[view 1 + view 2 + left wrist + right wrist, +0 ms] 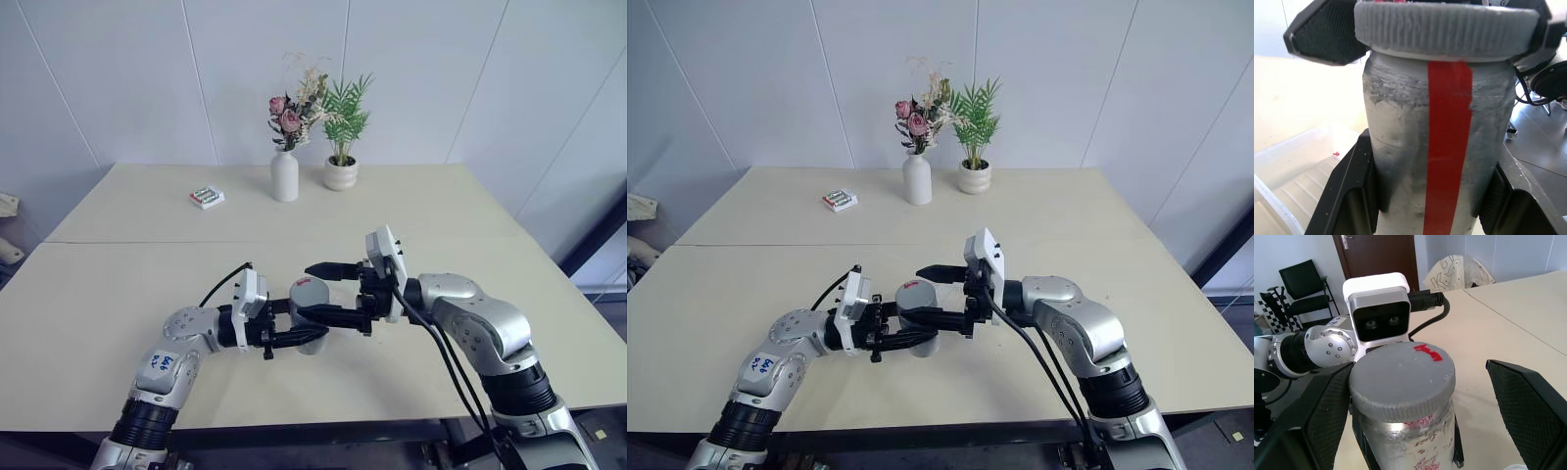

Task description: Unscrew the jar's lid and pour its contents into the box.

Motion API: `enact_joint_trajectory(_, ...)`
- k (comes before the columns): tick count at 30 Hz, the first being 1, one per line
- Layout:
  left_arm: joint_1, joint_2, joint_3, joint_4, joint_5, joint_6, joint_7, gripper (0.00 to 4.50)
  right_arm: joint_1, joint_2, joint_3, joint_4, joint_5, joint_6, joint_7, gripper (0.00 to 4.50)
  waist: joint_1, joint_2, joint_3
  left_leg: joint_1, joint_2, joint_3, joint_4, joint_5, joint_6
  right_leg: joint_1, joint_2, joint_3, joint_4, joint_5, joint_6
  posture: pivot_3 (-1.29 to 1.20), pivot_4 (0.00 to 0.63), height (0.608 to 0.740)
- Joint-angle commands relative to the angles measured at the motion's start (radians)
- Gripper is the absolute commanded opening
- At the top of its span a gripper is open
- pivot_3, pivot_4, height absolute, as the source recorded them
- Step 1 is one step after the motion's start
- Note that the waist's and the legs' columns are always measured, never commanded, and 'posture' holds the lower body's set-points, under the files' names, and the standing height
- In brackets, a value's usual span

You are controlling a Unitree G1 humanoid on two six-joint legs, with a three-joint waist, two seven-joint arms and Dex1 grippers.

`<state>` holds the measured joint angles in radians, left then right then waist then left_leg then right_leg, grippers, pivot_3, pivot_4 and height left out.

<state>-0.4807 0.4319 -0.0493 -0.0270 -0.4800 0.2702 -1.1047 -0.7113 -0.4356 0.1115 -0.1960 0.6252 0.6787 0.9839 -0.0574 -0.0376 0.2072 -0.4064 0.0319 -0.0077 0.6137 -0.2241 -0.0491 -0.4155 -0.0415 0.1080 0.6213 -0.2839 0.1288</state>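
The jar [310, 323] sits in the lower middle of the left eye view, held above the pale, smooth surface [127, 294]. It is a stubby cylinder with a dull, greyish, scuffed wall and a straight red strip running down its side, plain in the left wrist view [1449, 147]. The left tool [299, 334] reaches in from the lower left and pinches the jar's body between its two black fingers [1347, 196], which press flat against either side of the cylinder. The lid [1400, 379] is on the jar: a round grey cap with a finely ribbed rim and a small red mark on its flat, slightly speckled top. The right tool [331, 292] comes in from the right, level with the lid, its fingers spread wide; the textured black pads [1528, 406] stand to either side of the lid, one close by its rim and the other well apart from it. In the left wrist view, a corner of the box [1288, 186] shows at the lower left, thin clear plastic with a ridged floor. At the far edge of the surface, in the upper middle of the left eye view, stand a slim white vase [284, 176] of dried flowers and a small potted plant [342, 147]; left of them lies a small white packet [206, 197]
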Motion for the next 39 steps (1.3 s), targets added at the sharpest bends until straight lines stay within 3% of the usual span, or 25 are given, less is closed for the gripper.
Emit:
enact_joint_trajectory(1,-0.001,0.002,0.001,-0.046,-0.018,-0.005,-0.008,2.04,-0.017,-0.016,-0.050,-0.034,0.024,0.006,-0.020,4.47,0.000,0.000,0.000,0.000,0.000,0.000,0.000,0.000,0.000,0.000,0.000,0.000,0.000,0.000,0.000,0.00,0.150,0.740)
enact_joint_trajectory(39,-0.012,0.002,0.002,-0.028,-0.015,-0.008,-0.013,2.04,0.028,-0.121,-0.113,0.008,0.028,-0.010,0.012,4.47,0.001,0.000,0.000,0.000,0.000,0.000,0.000,0.000,0.000,0.000,0.000,0.000,0.000,0.000,0.000,0.00,0.150,0.740)
